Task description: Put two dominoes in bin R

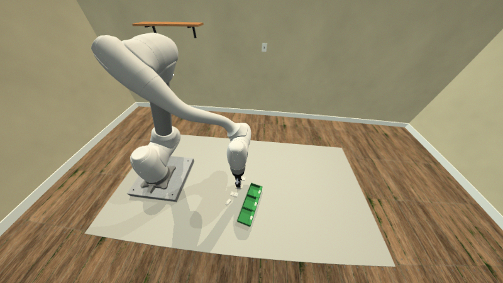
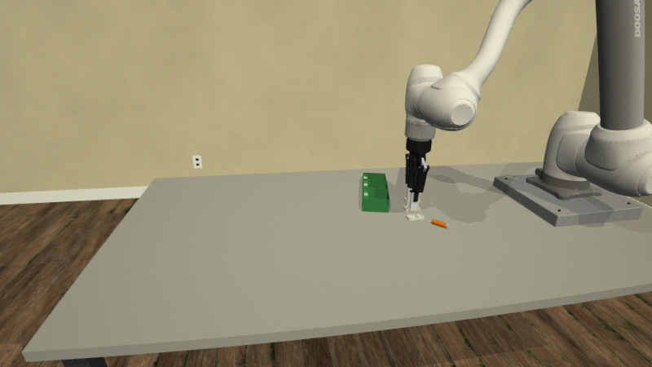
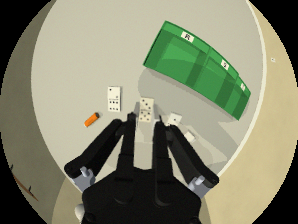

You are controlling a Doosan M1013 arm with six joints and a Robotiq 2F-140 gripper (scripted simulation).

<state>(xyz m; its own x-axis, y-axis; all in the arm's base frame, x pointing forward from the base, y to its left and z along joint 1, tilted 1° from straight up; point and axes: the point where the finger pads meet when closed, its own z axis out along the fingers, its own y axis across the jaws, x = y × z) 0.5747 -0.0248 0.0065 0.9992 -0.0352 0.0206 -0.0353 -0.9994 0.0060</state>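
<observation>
A green row of three bins (image 1: 246,221) (image 2: 376,205) (image 3: 170,63) stands on the table, each with a small white label that I cannot read. My gripper (image 1: 237,185) (image 2: 412,205) (image 3: 145,109) reaches straight down to the table top just beside the bins. Its fingers are closed on a white domino (image 3: 143,104) that lies on the table between the fingertips. A second domino (image 3: 113,98) (image 2: 415,217) (image 1: 234,194) lies flat a little apart from it. A third domino (image 3: 173,119) lies on the other side, partly hidden by a finger.
A small orange cylinder (image 2: 439,223) (image 3: 92,120) lies on the table beyond the dominoes, away from the bins. The robot's grey base plate (image 2: 565,205) (image 1: 182,175) stands further off. The table (image 2: 227,255) stretches wide on the far side of the bins.
</observation>
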